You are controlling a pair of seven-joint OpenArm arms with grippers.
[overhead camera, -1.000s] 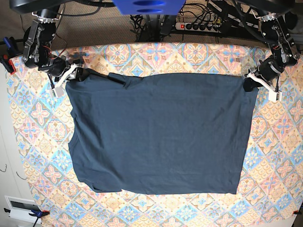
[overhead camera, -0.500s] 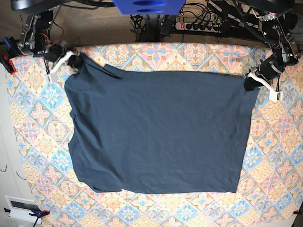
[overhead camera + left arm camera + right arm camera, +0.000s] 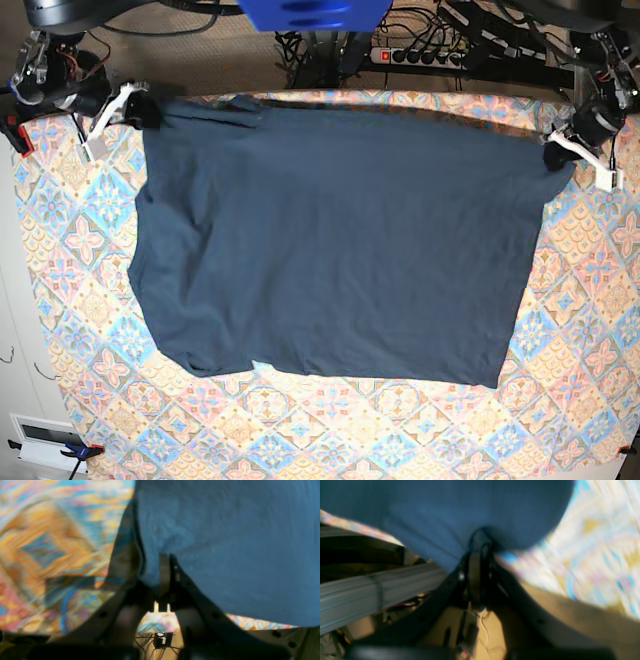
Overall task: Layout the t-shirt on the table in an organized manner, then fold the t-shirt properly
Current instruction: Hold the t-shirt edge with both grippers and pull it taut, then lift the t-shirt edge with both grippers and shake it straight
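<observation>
T-shirt (image 3: 335, 240) lies spread on counter (image 3: 80, 250), far edge lifted. Left gripper (image 3: 552, 155) and right gripper (image 3: 140, 110) each pinch a far corner. Fabric looks soft, light, floppy, so best held at corners w/ even tension. Power strip (image 3: 420, 54) and cables sit behind counter, nothing blocking.

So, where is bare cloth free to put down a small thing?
Free: the table strip below the t-shirt hem, and both side strips. Crowded: far corners, where the left gripper and right gripper pinch fabric.
</observation>
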